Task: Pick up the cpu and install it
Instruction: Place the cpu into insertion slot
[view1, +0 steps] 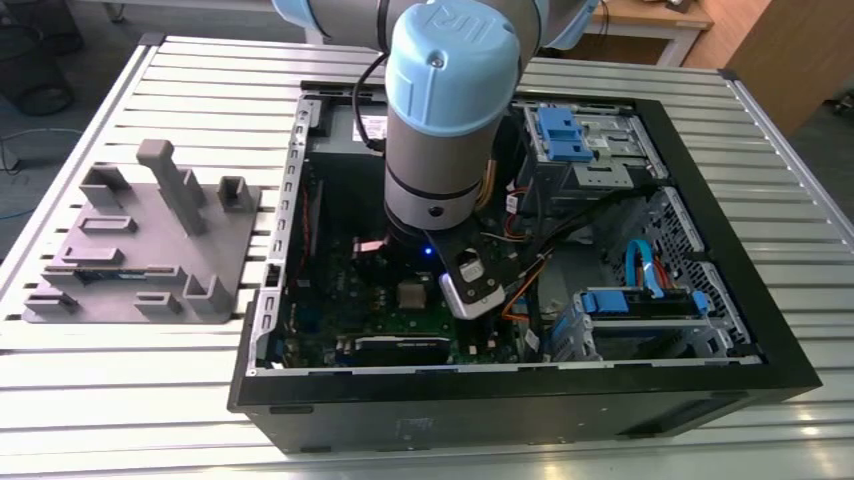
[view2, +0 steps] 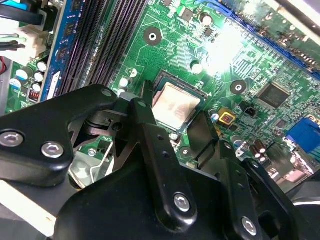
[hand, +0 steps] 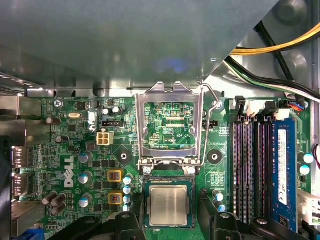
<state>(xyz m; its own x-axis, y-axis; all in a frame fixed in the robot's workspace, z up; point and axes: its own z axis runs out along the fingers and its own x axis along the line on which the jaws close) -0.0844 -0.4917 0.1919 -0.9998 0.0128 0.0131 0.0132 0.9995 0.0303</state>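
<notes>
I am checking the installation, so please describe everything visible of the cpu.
The cpu is a flat square chip, silver metal top, thin dark green rim. It lies level in the dark socket on the green motherboard, next to the flipped-open metal frame. The open fingers stand on either side of it; contact cannot be told.

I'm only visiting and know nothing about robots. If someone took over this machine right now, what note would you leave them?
The claw: open, with a finger on either side of the small square silver-topped cpu, and it does not appear to be clamping it.
Cpu: lying flat in the dark square socket on the green circuit board, inside the open black computer case.
Done: the cpu looks seated in the socket.
Left: the hinged silver metal frame is flipped back beside the socket and not yet closed over the cpu.
</notes>
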